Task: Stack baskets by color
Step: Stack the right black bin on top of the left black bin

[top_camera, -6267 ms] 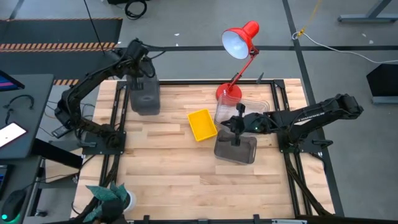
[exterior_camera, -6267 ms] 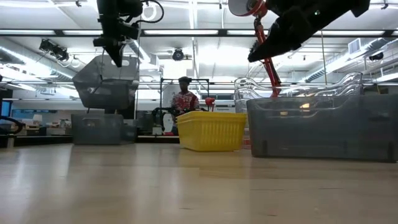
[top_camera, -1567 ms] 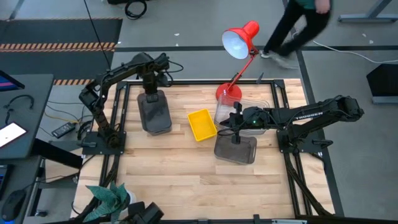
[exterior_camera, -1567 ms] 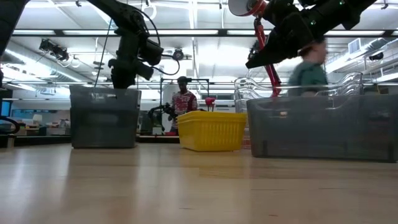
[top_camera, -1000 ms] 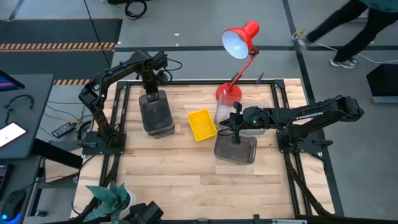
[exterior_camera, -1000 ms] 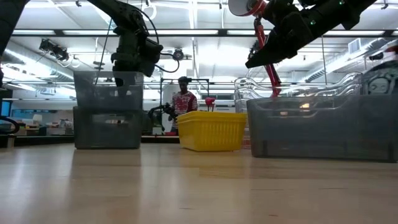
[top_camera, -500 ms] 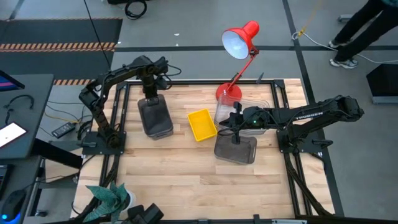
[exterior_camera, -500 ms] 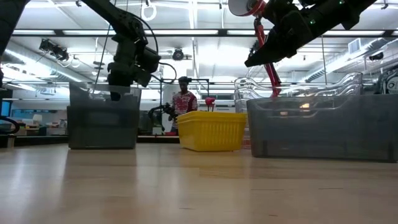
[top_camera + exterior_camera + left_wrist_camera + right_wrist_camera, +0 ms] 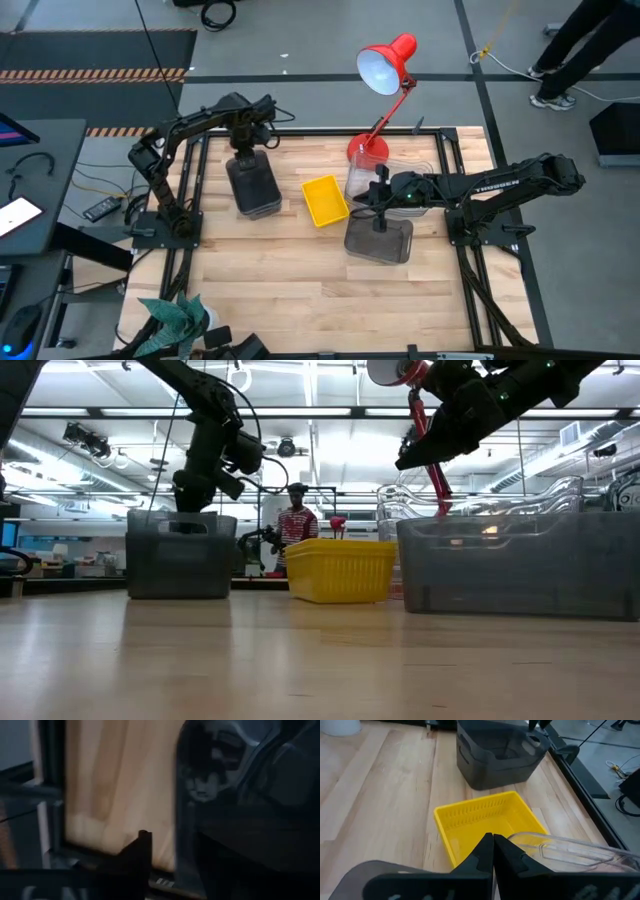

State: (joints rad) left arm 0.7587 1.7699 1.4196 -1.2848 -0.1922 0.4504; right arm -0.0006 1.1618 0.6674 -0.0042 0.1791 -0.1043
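A stack of smoky dark-grey baskets [image 9: 252,185] [image 9: 180,555] stands on the table's far left part, the upper one nested level in the lower. My left gripper [image 9: 248,148] [image 9: 190,500] points down over the stack's far end wall [image 9: 184,820], open. One finger [image 9: 142,847] stands outside that wall, apart from it; the other is hidden. A yellow basket [image 9: 325,200] [image 9: 485,827] rests on its bottom mid-table. To the right lie clear baskets [image 9: 400,170] and another dark-grey basket [image 9: 380,238]. My right gripper [image 9: 380,207] [image 9: 493,850] hovers shut above that basket.
A red desk lamp [image 9: 385,65] stands at the far edge, behind the clear baskets. Black frame rails [image 9: 195,190] run along the table's left and right sides. A potted plant [image 9: 175,318] sits at the near left corner. A person [image 9: 297,520] shows in the room beyond.
The upper dark-grey basket, which hung tilted above the lower one under my left gripper, has sunk into it and now sits nested and level. My left gripper has come down with it and tipped, while my right arm has kept still.
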